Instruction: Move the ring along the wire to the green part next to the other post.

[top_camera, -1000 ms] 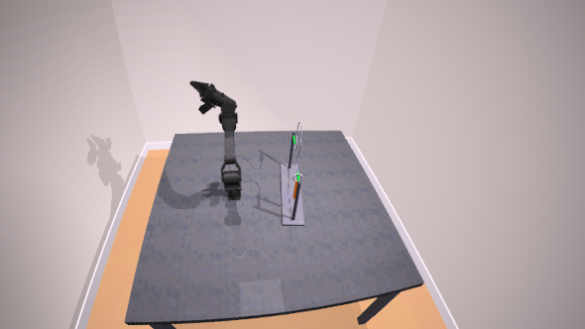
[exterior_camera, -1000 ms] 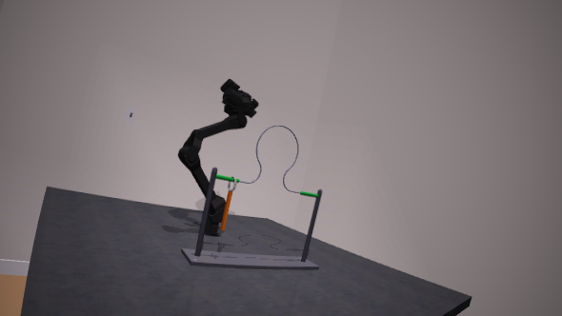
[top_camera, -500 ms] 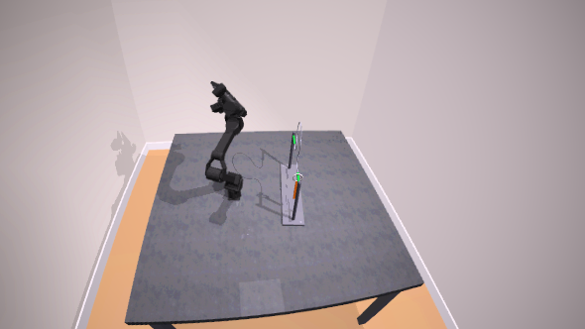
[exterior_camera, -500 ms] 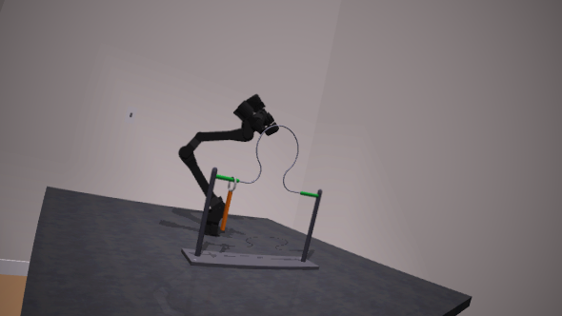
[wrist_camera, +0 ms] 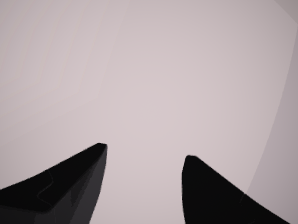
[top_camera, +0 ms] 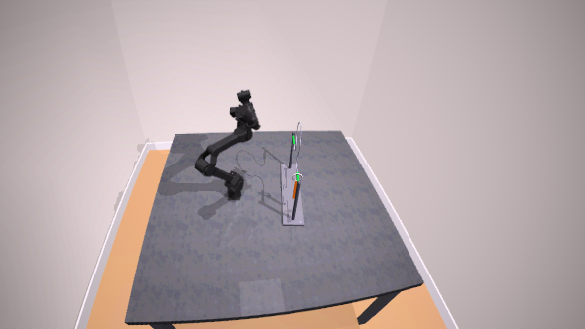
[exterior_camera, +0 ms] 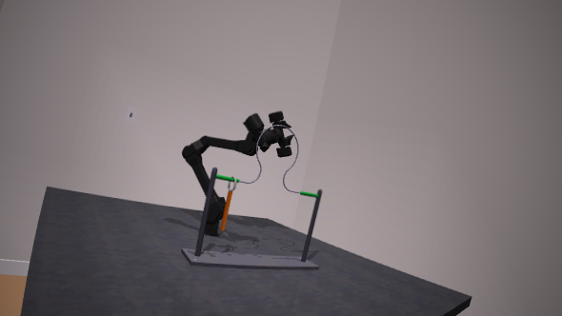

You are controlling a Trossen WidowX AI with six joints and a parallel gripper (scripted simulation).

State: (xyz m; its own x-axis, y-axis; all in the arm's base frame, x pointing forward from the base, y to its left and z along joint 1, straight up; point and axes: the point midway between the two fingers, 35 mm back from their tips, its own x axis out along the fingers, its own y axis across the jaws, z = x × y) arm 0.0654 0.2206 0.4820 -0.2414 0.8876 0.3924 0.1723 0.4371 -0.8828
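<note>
The ring (exterior_camera: 229, 187) hangs on the green wire part (exterior_camera: 223, 178) beside the left post (exterior_camera: 204, 214) in the exterior view. Its orange handle (top_camera: 295, 190) (exterior_camera: 227, 210) points down, slightly tilted. The thin grey wire (exterior_camera: 298, 149) arches up and over to the other green part (exterior_camera: 310, 194) at the right post (exterior_camera: 311, 228). My gripper (exterior_camera: 289, 131) (wrist_camera: 145, 159) is partly open and empty. It is raised well above the handle, and in the exterior view it appears behind the wire's arch. The top view shows it on the robot's side of the wire, its fingertips unclear there.
Both posts stand on a grey base plate (exterior_camera: 252, 261) on the dark table (top_camera: 238, 258). The arm base (top_camera: 235, 190) is left of the plate in the top view. The wrist view shows only pale wall (wrist_camera: 145, 75) beyond the fingers.
</note>
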